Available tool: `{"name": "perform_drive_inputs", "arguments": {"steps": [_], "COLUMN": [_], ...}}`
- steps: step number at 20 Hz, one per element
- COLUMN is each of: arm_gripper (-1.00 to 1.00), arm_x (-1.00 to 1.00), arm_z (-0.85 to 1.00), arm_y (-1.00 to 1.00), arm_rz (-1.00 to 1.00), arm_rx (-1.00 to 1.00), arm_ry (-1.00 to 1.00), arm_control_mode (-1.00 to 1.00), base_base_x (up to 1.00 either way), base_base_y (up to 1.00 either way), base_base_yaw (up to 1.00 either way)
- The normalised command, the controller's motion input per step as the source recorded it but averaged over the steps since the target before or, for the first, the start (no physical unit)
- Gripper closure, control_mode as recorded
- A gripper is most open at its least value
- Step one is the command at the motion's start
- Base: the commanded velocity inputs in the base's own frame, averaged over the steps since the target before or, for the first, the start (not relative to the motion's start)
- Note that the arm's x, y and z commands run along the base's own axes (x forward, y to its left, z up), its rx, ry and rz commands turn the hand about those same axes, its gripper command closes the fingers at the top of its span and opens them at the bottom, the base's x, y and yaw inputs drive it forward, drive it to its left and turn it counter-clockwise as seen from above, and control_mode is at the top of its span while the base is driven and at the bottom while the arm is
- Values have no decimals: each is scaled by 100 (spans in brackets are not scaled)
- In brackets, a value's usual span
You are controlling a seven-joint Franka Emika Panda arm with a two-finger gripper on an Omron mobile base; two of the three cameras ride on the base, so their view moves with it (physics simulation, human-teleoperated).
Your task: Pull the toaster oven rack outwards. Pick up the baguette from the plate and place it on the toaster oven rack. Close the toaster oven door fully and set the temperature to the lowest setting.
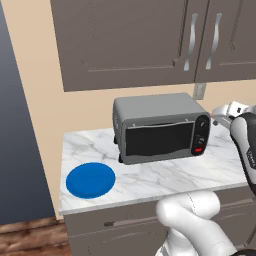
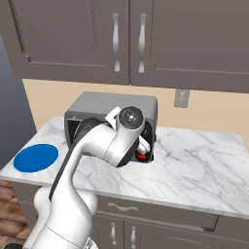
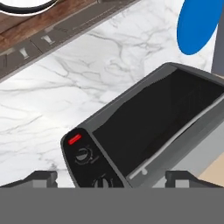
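The grey toaster oven [image 1: 160, 107] stands on the marble counter with its dark glass door [image 1: 159, 140] shut upright. Its rack is hidden behind the door, and the baguette is out of view. To the left, the blue plate [image 1: 90, 180] lies bare. My gripper [image 1: 216, 118] hovers just off the oven's right side, level with the control panel. In the hand view my gripper [image 3: 114, 180] is open, its fingertips [image 3: 41, 178] wide apart with nothing between them. It looks onto the panel's knobs [image 3: 82, 154] and red button [image 3: 74, 139].
Brown wall cabinets [image 1: 150, 40] hang above the oven. The marble counter [image 2: 194, 165] stretches right of the oven, with a wall outlet [image 2: 181, 98] behind it. Drawers [image 2: 121, 208] sit below the counter's front edge. My own arm [image 2: 97, 146] covers much of the oven's front in the right base view.
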Motion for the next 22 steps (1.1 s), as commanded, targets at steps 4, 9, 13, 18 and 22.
{"name": "perform_drive_inputs", "arguments": {"steps": [4,9,13,18,22], "arm_gripper": [-100,-100,-100,-100,-100], "arm_x": [20,35,30,17,17], "arm_z": [-17,-24,-7,0,-5], "arm_y": [0,0,-5,-17,-9], "arm_rz": [5,7,7,1,0], "arm_rx": [0,0,0,0,-1], "arm_ry": [0,0,0,0,0], "arm_control_mode": [-100,-100,-100,-100,-100], "base_base_x": [0,0,0,0,0], "base_base_y": [0,0,0,0,0], "base_base_yaw": [0,0,0,0,0]}}
